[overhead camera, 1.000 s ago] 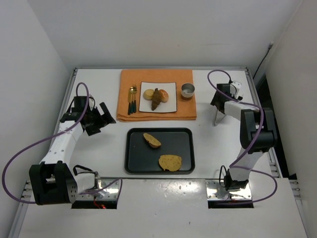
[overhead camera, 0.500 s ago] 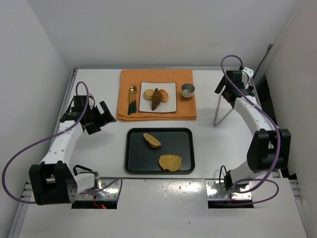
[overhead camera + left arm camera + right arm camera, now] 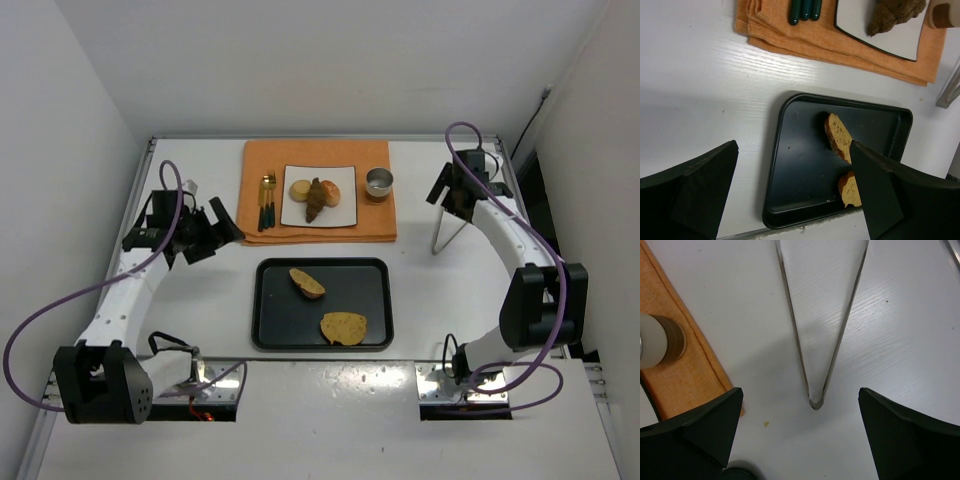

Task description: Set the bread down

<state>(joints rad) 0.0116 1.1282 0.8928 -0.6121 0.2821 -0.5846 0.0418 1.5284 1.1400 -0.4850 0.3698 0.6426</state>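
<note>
Two things lie on the black tray [image 3: 272, 312] by the tabletop's near edge: a bread slice [image 3: 307, 283] toward its far left and a flat bread round [image 3: 343, 327] at its near right. Off the tray's left edge, over bare tabletop, the left gripper [image 3: 205, 236] gapes empty. The right gripper [image 3: 452, 196], spread wide and empty, hangs over the tongs [image 3: 814, 401] near the right edge, beside the orange cloth [image 3: 250, 226].

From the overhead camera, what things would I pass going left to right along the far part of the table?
cutlery → white plate → metal cup → tongs
</note>
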